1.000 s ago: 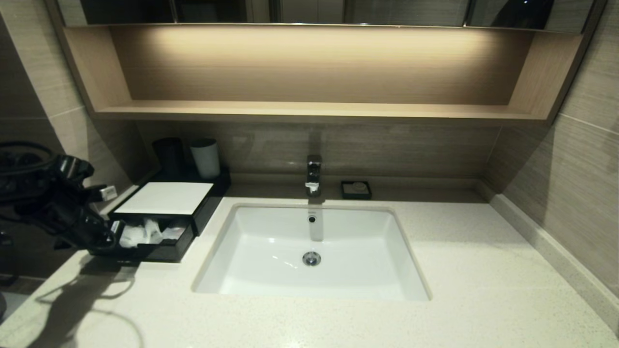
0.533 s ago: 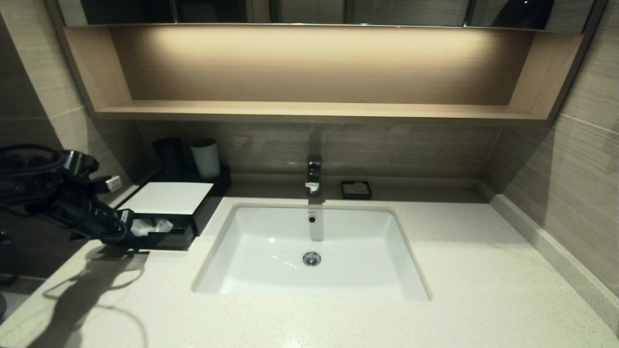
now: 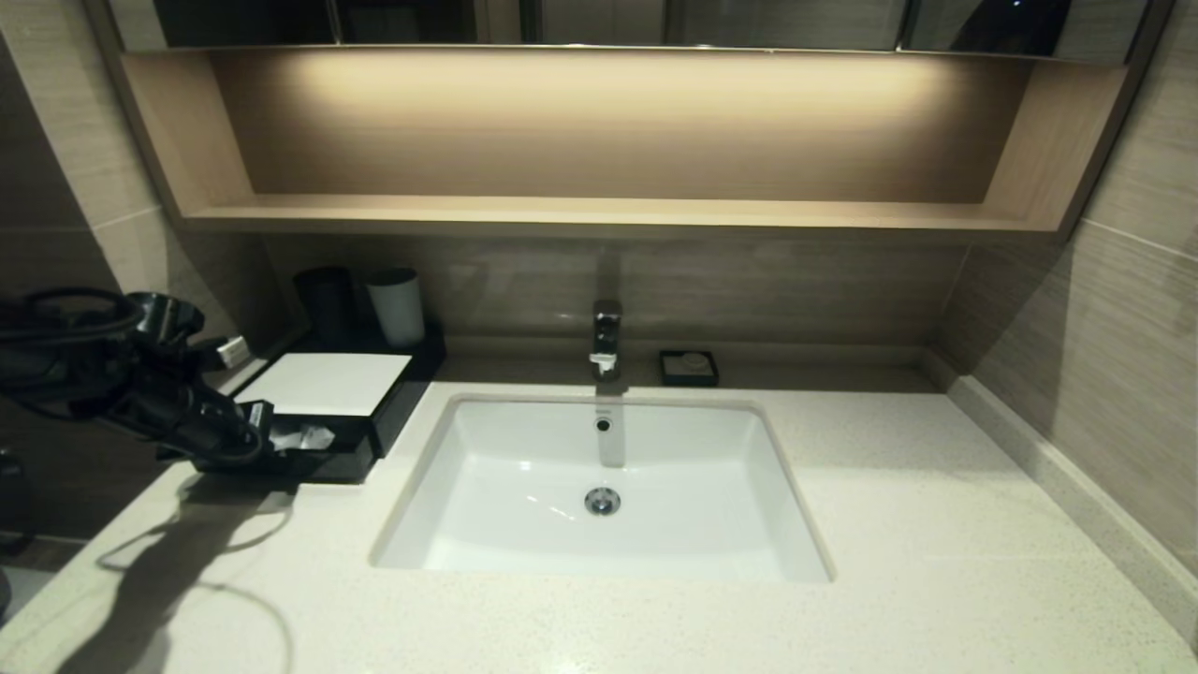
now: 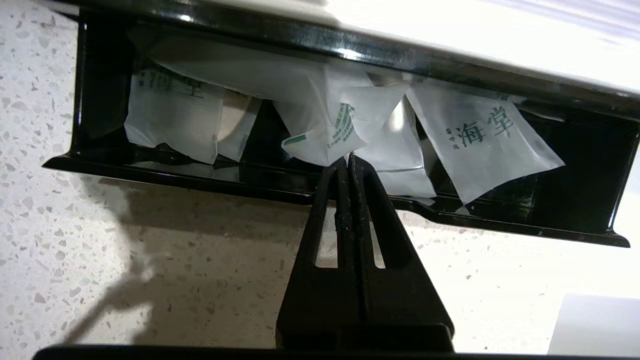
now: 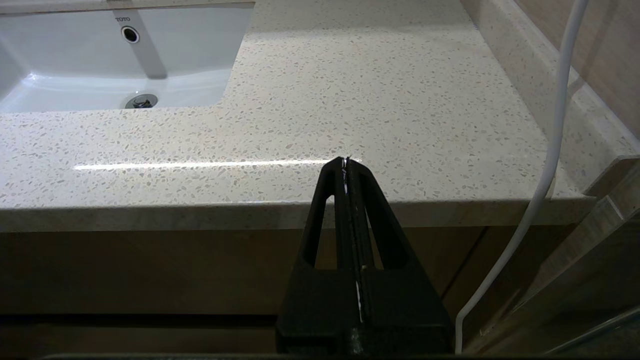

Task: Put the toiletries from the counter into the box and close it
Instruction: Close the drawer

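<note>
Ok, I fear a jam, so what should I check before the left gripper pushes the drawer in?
1. Left gripper shut, tips at drawer front: ok.
2. Packets inside drawer: ok.
3. Packets clear of box top: cannot tell; they lean under it.
4. No packets on counter: ok, none seen.
5. Drawer closed: not ok, part open.
6. Right gripper parked above counter edge: ok.

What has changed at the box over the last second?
The left gripper, fingers shut, has pushed the drawer most of the way into the box, moving toward the wall; a narrow strip with the toiletries still shows. The cups, the sink and the right gripper, shut above the counter edge, stayed put.
</note>
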You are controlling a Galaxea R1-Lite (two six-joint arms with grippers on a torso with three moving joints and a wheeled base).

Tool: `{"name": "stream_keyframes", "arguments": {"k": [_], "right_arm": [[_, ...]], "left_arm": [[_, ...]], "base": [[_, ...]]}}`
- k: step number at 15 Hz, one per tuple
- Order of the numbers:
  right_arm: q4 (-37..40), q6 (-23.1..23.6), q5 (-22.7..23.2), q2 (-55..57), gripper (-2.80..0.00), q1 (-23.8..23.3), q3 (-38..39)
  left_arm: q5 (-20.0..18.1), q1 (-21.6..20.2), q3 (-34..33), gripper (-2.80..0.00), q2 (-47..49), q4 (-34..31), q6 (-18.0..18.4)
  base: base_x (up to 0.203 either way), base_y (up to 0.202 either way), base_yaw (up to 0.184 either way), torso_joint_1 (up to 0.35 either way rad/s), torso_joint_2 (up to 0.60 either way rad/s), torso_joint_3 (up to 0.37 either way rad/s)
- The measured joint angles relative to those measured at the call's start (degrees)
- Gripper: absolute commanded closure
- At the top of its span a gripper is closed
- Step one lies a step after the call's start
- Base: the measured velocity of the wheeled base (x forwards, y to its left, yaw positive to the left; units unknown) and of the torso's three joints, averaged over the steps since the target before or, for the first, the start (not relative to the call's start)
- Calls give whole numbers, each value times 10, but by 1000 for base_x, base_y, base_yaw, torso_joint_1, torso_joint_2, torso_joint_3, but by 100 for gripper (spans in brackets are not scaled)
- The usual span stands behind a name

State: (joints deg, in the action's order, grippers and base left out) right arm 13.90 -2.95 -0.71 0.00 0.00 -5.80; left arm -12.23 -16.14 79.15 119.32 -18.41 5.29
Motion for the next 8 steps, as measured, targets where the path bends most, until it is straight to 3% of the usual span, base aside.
{"name": "stream_keyframes", "arguments": {"k": [8], "right_arm": [[0,0,0,0,0,0,0]], "left_arm": [[1,0,-26,0,-71,-18,-5]], "base": [[0,0,0,0,0,0]]}}
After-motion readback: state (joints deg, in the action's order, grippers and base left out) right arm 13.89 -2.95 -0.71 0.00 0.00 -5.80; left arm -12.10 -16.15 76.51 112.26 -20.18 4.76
